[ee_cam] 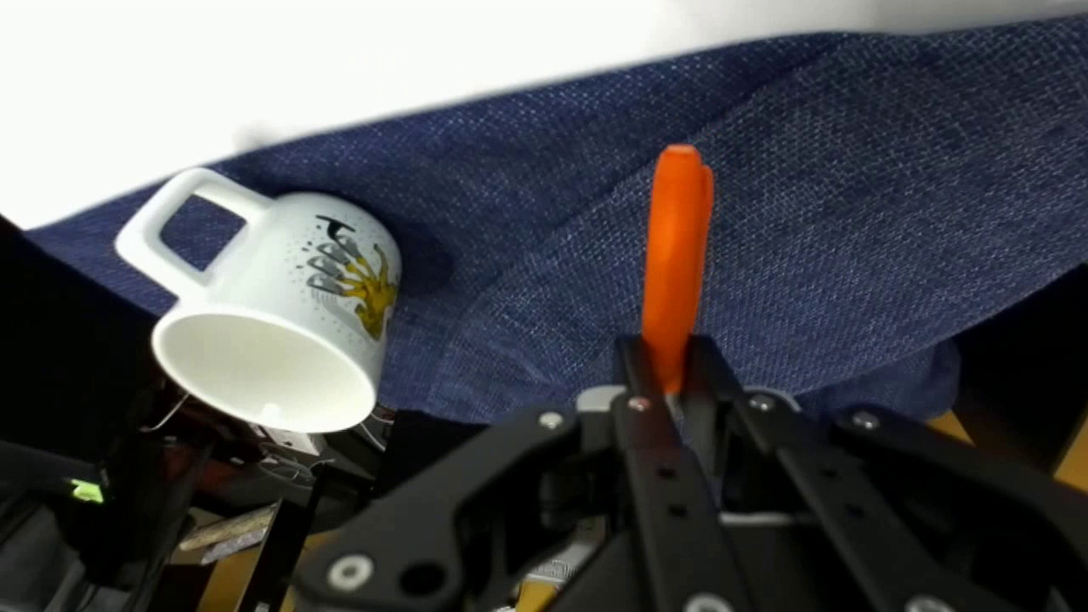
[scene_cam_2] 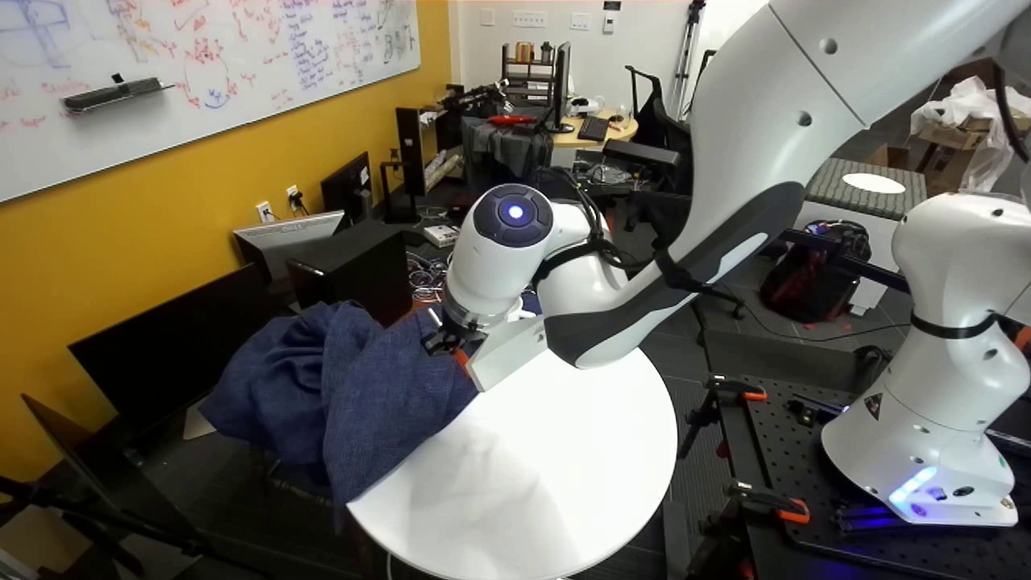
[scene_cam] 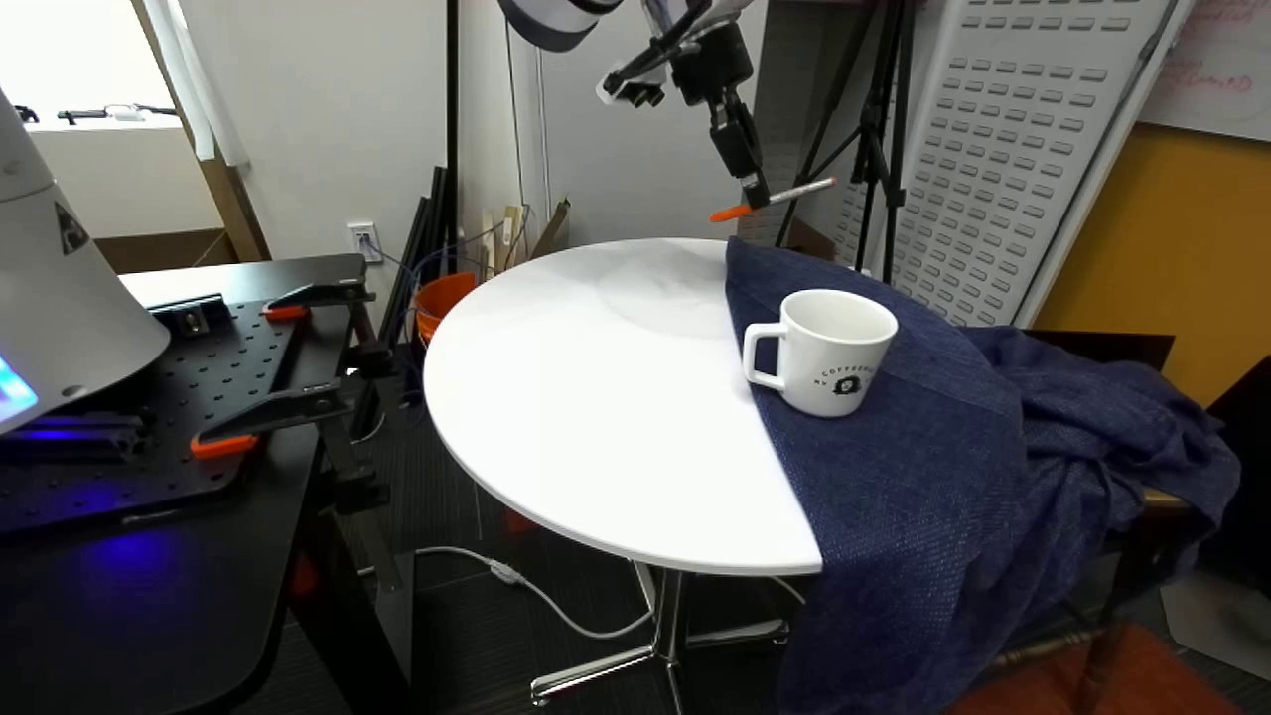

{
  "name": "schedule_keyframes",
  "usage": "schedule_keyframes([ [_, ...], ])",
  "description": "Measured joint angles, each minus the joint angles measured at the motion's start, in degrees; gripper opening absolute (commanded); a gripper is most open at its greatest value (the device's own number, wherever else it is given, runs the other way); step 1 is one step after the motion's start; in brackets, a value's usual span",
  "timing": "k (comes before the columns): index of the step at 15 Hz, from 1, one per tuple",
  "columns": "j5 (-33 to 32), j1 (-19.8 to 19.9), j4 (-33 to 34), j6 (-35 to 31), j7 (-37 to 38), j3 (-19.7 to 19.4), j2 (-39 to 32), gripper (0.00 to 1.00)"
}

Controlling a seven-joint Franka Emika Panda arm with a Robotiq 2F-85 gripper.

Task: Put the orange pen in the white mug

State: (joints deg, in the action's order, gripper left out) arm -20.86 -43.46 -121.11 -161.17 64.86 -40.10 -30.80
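Note:
My gripper is shut on the orange pen, high over the far side of the table. The pen lies crosswise in the fingers and is slightly tilted, with its orange end on one side and its whitish end on the other. In the wrist view the gripper pinches the orange pen, whose orange end points away from the jaws. The white mug stands upright on the blue cloth, apart from and below the gripper. In the wrist view the mug is at the left, its opening and handle visible.
A round white table is partly covered by a dark blue cloth, which trails off bunched at one side. A black tripod and a slotted panel stand behind. The robot base sits on a black table with orange-tipped clamps.

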Motion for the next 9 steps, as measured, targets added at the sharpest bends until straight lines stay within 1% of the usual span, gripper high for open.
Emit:
schedule_keyframes([
  [4,-6.9,-4.4,-0.4,5.4,5.7,-4.6,2.7,0.04],
  [6,-11.1,-5.4,-0.4,8.3,9.4,-5.9,4.3,0.04],
  [9,-18.2,-5.3,-0.4,13.0,15.8,-6.3,7.0,0.04],
])
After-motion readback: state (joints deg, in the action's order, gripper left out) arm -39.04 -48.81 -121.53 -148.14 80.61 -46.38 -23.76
